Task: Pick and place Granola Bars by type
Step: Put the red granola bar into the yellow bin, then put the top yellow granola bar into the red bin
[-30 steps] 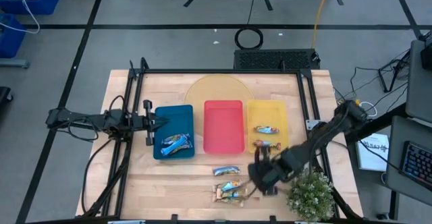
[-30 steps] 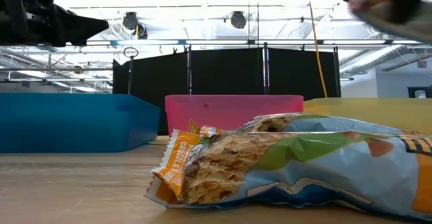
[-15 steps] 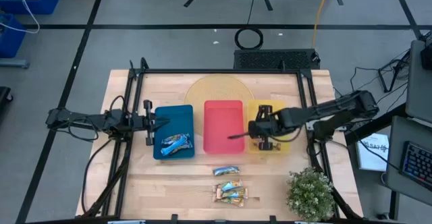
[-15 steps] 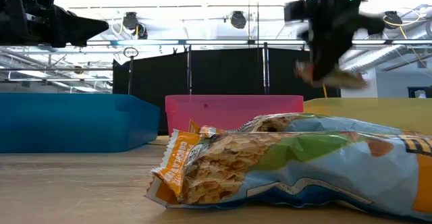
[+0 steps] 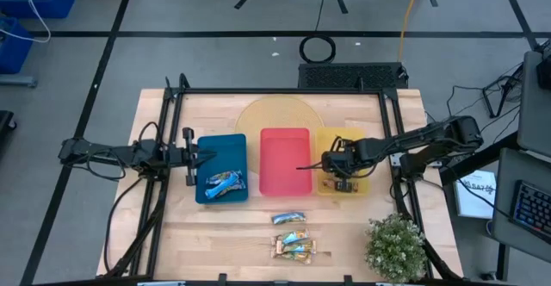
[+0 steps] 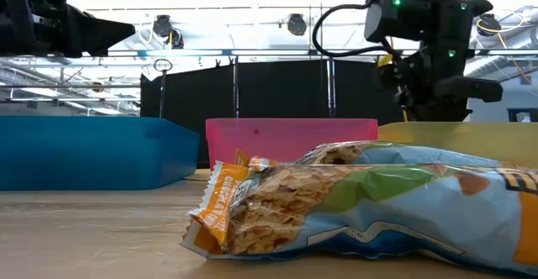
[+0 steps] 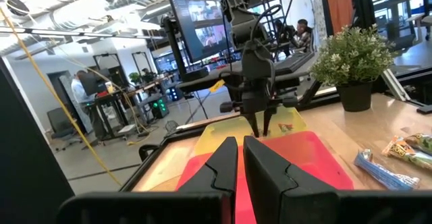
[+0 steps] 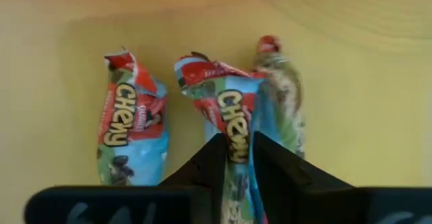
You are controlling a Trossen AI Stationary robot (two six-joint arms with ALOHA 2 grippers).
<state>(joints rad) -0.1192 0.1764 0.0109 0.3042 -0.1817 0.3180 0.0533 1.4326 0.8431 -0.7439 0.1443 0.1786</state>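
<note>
My right gripper [image 5: 337, 176] points down into the yellow tray [image 5: 355, 144], opening around a granola bar [image 8: 233, 113] in a red-and-light-blue Chewy wrapper. Two bars of the same kind lie on the tray floor beside it, one [image 8: 131, 123] to one side and one [image 8: 282, 96] partly behind it. Bright blue bars [image 5: 224, 183] lie in the blue tray [image 5: 222, 146]. Three tan-and-light-blue bars [image 5: 294, 236] lie on the table near its front edge; one fills the low view [image 6: 361, 199]. My left gripper [image 5: 200, 155] hovers shut at the blue tray's left edge. My right gripper is letting go of the Chewy bar between its two fingers [image 8: 209, 158], around mid-length [image 8: 236, 126], with the fingers on its two long sides. It comes from above, pointing down. The bar's far end [image 8: 202, 69] is down among the other bars; whether it rests on the tray floor I cannot tell.
The red tray [image 5: 285, 183] stands between the blue and yellow trays. A round wooden board [image 5: 275, 114] lies behind the trays. A potted plant [image 5: 396, 245] stands at the table's near right corner. Black frame rails [image 5: 172, 105] run along the table's sides.
My right gripper has carried a bar from the near right part of the table, by the loose bars, toward the far edge to the yellow tray. In the last half second it has gone down into that tray with the bar still between its fingers.
</note>
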